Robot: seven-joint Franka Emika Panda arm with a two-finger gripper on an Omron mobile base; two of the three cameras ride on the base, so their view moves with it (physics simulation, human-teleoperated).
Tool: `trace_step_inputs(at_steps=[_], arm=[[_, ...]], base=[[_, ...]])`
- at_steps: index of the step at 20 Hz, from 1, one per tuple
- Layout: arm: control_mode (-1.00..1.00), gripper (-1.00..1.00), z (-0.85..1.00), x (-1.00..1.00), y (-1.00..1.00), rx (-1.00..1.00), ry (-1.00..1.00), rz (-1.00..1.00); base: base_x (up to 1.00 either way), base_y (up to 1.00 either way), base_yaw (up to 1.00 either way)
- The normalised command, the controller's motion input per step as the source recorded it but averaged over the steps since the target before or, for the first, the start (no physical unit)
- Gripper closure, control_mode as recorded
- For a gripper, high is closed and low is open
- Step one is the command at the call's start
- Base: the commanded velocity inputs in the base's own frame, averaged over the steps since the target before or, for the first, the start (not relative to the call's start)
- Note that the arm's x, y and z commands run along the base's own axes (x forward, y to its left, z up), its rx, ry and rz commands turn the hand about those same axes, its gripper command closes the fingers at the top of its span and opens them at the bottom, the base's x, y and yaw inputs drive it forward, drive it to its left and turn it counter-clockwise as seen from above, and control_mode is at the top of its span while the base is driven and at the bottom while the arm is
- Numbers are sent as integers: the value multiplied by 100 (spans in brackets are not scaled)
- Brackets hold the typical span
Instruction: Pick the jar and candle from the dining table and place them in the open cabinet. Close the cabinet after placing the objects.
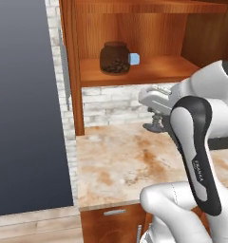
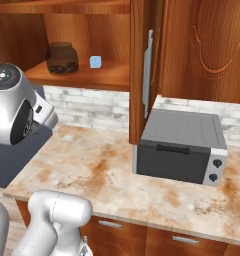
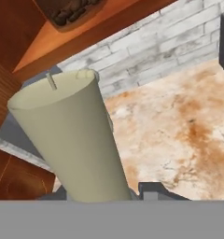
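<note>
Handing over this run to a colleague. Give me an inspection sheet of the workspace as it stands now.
Surface: marbled counter, bare where visible in front of the arm.
Job's things: jar already on the cabinet shelf; candle held in the gripper, looming close in the hand view, wick up; cabinet door open.
Clutter: small pale-blue cube on the shelf beside the jar; toaster oven on the counter.
Grippers: shut on the candle, high over the counter, at about shelf height.
Cables: nothing seen.
Surroundings: white brick backsplash; drawers with silver handles under the counter.
</note>
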Motion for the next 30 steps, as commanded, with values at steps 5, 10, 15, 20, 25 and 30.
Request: trace_step_inputs(at_steps=[5,10,15,20,25,30], arm=[[-100,100,24,4,-15,0,5,-6],[-100,100,14,16,-20,-1,4,-6],[-100,100,7,16,-24,-4,0,-2],[-100,100,3,2,-25,0,-3,1],[-100,100,4,11,-24,-1,-2,0],[-100,100,1,11,-17,-11,-10,1]], base=[[0,0,0],[0,0,0],[0,0,0],[0,0,0],[0,0,0],[0,0,0]])
